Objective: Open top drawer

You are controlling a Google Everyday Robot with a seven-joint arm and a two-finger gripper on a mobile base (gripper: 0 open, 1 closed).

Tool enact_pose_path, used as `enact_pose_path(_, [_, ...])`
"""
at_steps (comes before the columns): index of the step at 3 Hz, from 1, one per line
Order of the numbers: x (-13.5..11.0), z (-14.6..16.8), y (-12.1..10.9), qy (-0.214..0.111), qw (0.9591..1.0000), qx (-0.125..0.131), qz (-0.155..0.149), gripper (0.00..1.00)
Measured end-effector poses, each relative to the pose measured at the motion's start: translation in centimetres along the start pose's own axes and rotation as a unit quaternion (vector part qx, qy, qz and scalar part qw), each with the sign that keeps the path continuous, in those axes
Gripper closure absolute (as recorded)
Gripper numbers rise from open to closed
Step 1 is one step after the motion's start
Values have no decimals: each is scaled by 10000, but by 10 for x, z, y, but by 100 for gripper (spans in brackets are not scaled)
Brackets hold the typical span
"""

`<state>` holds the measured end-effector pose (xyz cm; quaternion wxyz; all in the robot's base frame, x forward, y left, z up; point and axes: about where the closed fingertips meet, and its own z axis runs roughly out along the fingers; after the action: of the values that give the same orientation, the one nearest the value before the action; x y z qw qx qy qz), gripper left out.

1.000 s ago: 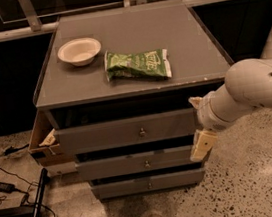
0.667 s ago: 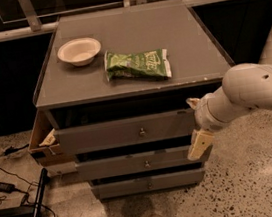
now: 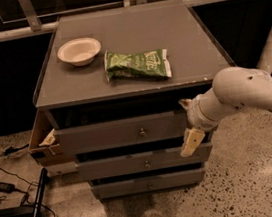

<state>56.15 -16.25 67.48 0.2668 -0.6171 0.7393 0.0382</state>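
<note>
The top drawer (image 3: 114,132) is the widest grey front of three, with a small round metal knob (image 3: 142,131) at its centre. It stands a little out from the cabinet, with a dark gap above it. My gripper (image 3: 187,123) is at the drawer front's right end, to the right of the knob. Its fingers are open: one fingertip (image 3: 183,104) shows near the front's top corner, and a cream finger (image 3: 191,142) hangs below the front's lower edge. The white arm (image 3: 239,91) comes in from the right.
A white bowl (image 3: 79,51) and a green snack bag (image 3: 137,64) lie on the cabinet top (image 3: 176,34). Two narrower drawers (image 3: 146,162) sit below. A cardboard box (image 3: 42,139) stands at the cabinet's left side. Cables (image 3: 5,187) lie on the speckled floor at the left.
My gripper and arm have shifted a little to the left, closer against the top drawer's right end. The drawer itself has not visibly moved.
</note>
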Motion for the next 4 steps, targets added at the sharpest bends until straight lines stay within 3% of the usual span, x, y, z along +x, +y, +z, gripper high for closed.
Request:
enact_pose_path(2, [2, 51, -23, 53, 9997, -213, -103, 0])
enact_pose_path(3, [2, 51, -23, 53, 9997, -215, -103, 0])
enact_pose_path(4, [4, 51, -15, 82, 9987, -506, -41, 0])
